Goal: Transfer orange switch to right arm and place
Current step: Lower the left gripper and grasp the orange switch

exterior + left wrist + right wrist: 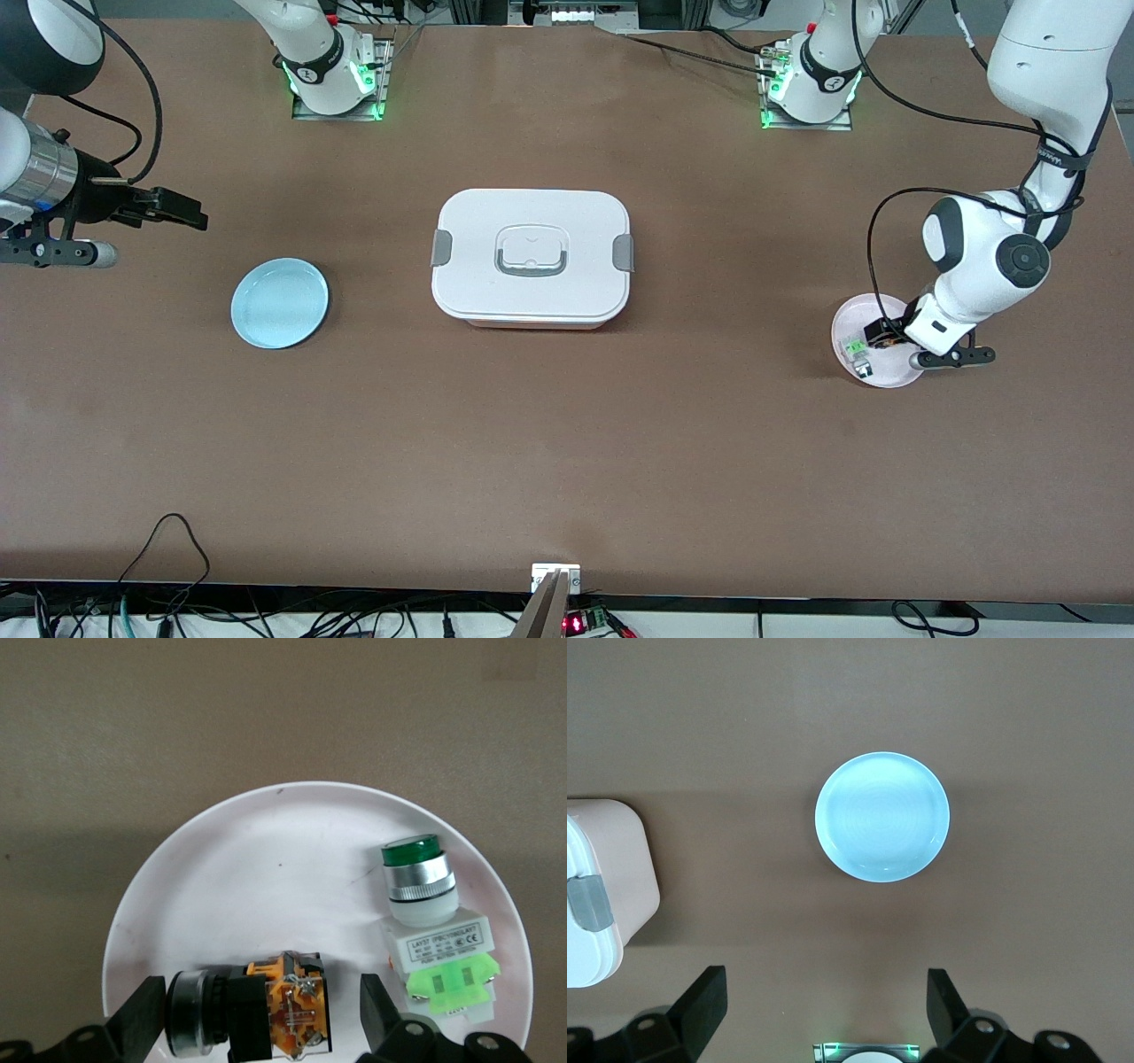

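Note:
The orange switch [266, 1010], black with an orange body and a silver cap, lies on its side on the pink plate [266, 859]. My left gripper [260, 1005] is down at that plate [850, 315] and open. Its fingers straddle the switch: one finger [142, 1014] is against the silver cap, and the other stands a little off the orange end. My right gripper [182, 213] hangs open and empty above the table at the right arm's end, near the blue plate [280, 303]. In the right wrist view the right gripper [824, 1010] has nothing between its fingers, and the blue plate [882, 816] lies below it.
A green-and-white component [434, 921] lies on the pink plate beside the switch, close to one left finger; the front view shows this component [856, 351] too. A white lidded box [532, 257] stands mid-table between the two plates.

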{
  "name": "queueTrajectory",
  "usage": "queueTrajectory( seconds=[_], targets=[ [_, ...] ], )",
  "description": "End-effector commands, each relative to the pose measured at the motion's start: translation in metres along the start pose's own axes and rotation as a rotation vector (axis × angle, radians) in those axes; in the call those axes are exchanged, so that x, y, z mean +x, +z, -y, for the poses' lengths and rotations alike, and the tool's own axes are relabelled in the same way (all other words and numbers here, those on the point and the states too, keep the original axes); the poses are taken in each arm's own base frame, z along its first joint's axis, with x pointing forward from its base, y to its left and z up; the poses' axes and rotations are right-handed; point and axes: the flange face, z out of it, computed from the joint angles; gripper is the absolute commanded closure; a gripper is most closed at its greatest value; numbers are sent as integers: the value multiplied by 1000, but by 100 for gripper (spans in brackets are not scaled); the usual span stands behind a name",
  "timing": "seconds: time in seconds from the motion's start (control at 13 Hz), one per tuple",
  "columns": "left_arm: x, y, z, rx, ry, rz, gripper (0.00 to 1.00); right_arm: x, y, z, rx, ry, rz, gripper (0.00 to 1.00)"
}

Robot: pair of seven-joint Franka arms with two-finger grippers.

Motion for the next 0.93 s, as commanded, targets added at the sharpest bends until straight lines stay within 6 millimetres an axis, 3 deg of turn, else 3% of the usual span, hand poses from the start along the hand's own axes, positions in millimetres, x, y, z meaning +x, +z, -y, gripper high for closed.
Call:
queueTrajectory(
  seconds=[0.0, 0.23, 0.54, 0.85],
  targets=[
    [-6, 1, 1, 7, 32, -15, 12, -1, -4, 9, 17, -20, 6, 0],
    [-7, 4, 1, 7, 31, -10, 41, -4, -2, 14, 17, -31, 23, 0],
    [-1, -1, 2, 8, 31, -24, 54, -3, -1, 11, 16, -28, 28, 0],
    [9, -16, 11, 13, 98, -128, 54, -3, -1, 9, 18, -22, 28, 0]
  ],
)
